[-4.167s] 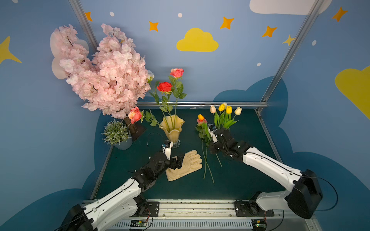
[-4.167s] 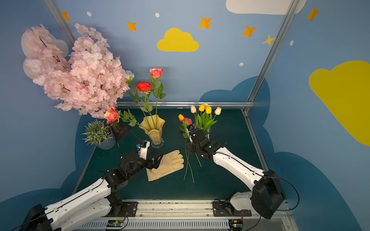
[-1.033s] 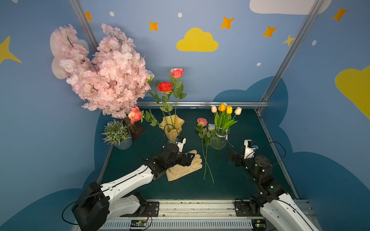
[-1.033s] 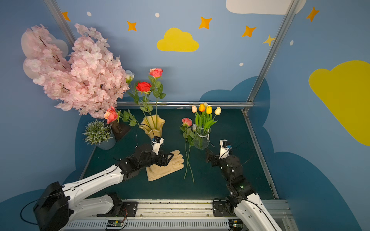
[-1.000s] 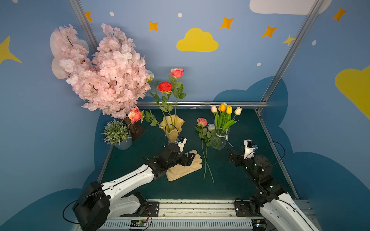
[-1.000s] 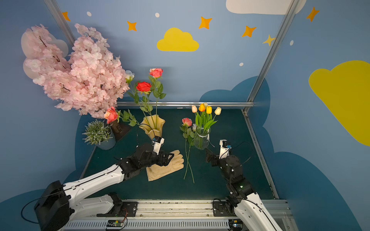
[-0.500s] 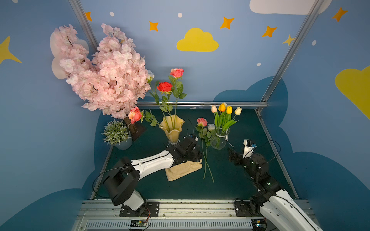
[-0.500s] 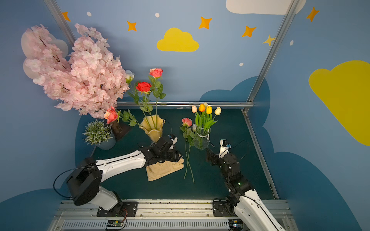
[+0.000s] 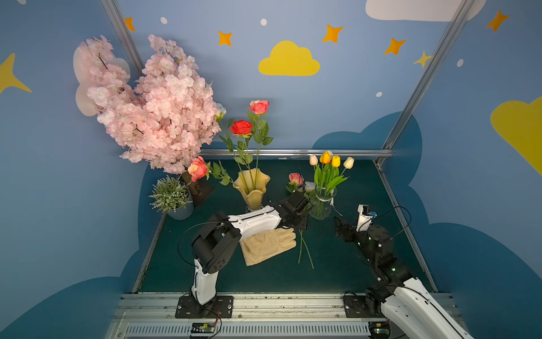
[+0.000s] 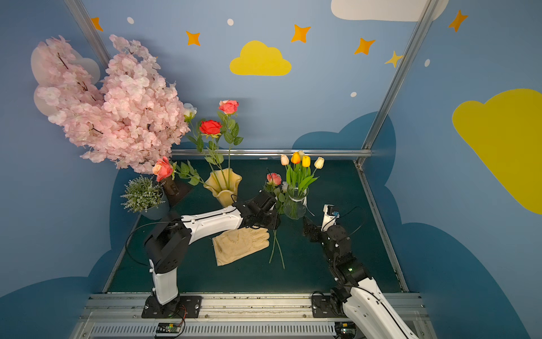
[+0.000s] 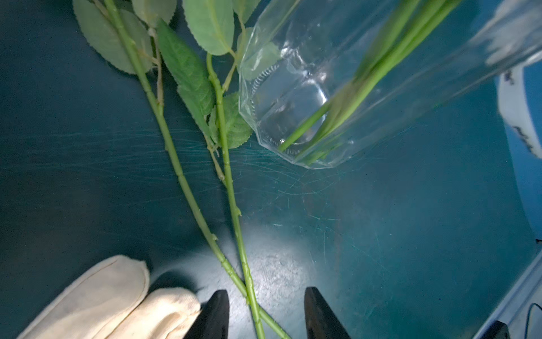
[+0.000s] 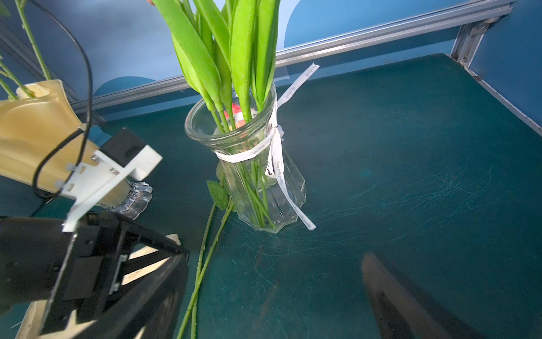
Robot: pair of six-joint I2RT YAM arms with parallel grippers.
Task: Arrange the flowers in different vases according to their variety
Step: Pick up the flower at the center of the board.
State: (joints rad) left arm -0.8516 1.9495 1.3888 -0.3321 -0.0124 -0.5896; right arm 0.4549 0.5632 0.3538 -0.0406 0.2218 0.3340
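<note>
Two loose roses, one pink and one white, lie on the mat beside the clear ribbed vase, which holds several tulips. Their stems cross between the fingers of my left gripper. That gripper is open, pointing down, with a gap either side of the stems. In both top views it sits between the two vases. The amber vase holds several roses, one of them red. My right gripper stands wide open and empty, right of the clear vase.
A cream glove lies just left of the stems, its fingertips close to my left gripper. A pink blossom tree and a small potted plant stand at the back left. Metal rails edge the mat.
My left arm has swung from above the glove to the rose stems by the clear vase, and its jaws have narrowed around them. The right arm has barely moved.
</note>
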